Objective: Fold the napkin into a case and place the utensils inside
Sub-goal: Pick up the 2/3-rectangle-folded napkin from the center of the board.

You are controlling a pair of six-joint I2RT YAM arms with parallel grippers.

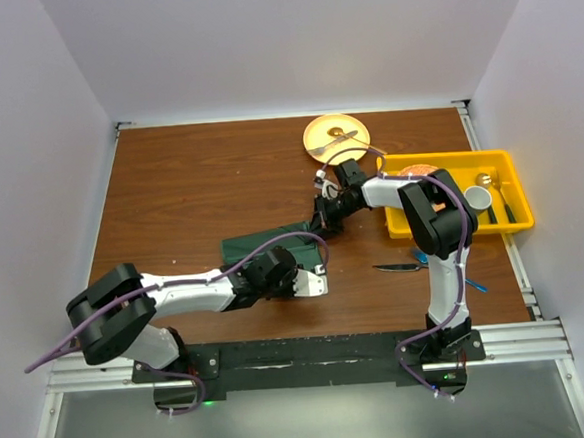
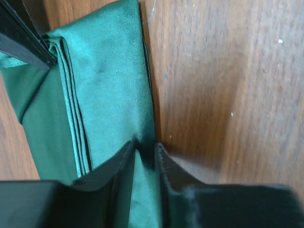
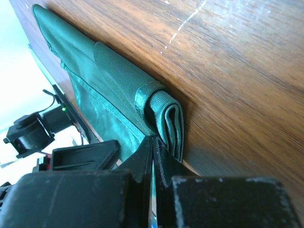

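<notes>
The napkin (image 1: 259,243) lies on the tabletop (image 1: 189,186) a little in front of the 2 arm bases, already folded into a narrow band of several layers. In the overhead view its long axis runs left to right, tilted slightly. It does not yet look like a finished case.

The left tool (image 2: 146,149) sits at one long side of the band. Its jaws are narrow, with a green fold running up between them, so it appears to be pinching the napkin's edge. The stacked layer edges show just to the left of that fold.

The right tool (image 3: 153,142) is at the band's right-hand end, right beside the rolled, doubled-over corner. Its jaws are pressed fully together. Whether a thin layer is caught between them cannot be told.

So each arm has 1 part of the cloth: the left has a long edge and the right has the short end. Any further fold probably turns about the long axis, which would make the left arm's edge the 1 to carry over.

The knife (image 1: 398,267) and the blue fork (image 1: 421,259) lie well apart from the napkin, off its right end and close to the right arm's base. The right arm is the nearer 1 for fetching them, and both would need to go in along the band's length.
</notes>
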